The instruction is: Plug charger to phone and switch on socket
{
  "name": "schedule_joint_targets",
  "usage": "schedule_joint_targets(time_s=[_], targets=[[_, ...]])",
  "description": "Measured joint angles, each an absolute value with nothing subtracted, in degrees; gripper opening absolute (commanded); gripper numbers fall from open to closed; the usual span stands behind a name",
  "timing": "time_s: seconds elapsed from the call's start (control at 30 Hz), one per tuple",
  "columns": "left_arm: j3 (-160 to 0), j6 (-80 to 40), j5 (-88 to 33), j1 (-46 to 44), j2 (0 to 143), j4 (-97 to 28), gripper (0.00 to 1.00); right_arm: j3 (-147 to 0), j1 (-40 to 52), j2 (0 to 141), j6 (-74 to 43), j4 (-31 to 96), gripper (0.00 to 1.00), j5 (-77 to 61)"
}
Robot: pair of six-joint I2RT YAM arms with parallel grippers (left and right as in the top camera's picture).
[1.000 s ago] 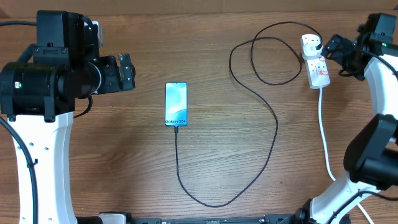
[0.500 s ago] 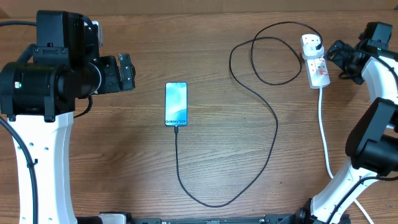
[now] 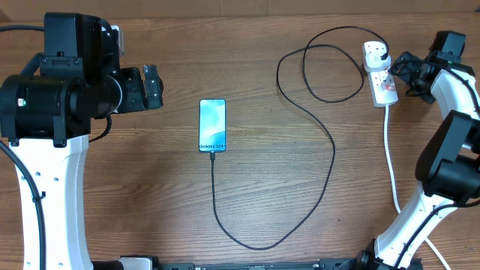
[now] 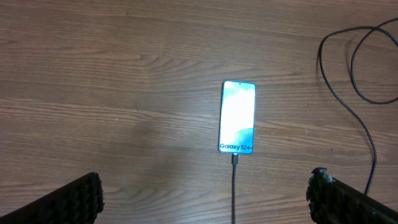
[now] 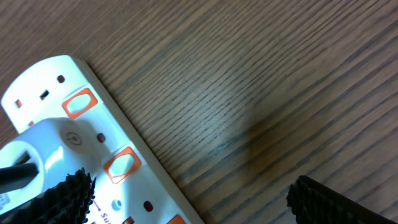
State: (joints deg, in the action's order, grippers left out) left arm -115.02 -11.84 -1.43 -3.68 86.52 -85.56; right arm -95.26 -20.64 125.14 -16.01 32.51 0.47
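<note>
The phone (image 3: 212,125) lies screen-up mid-table, light-blue screen lit; it also shows in the left wrist view (image 4: 237,117). The thin black charger cable (image 3: 326,135) runs from the phone's near end, loops right and back, and ends at a white plug (image 3: 374,51) seated in the white socket strip (image 3: 384,86). The cable tip (image 4: 235,159) sits in the phone's port. In the right wrist view the strip (image 5: 112,162) shows orange-red switches. My right gripper (image 3: 409,75) is open, just right of the strip. My left gripper (image 3: 154,86) is open, left of the phone.
The strip's thick white cord (image 3: 391,161) runs toward the near right edge beside the right arm's base. The black cable loops widely over the wooden table (image 3: 150,195) between phone and strip.
My right gripper has moved down toward the table, beside the socket strip. The left arm, phone and cable have not moved.
</note>
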Motion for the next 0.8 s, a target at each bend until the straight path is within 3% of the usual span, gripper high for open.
schedule_joint_targets(time_s=[0.8], targets=[[-115.0, -11.8, -1.4, -3.7, 86.5, -85.6, 1.0, -95.4, -20.7, 129.2, -12.2, 28.2, 1.0, 1.1]])
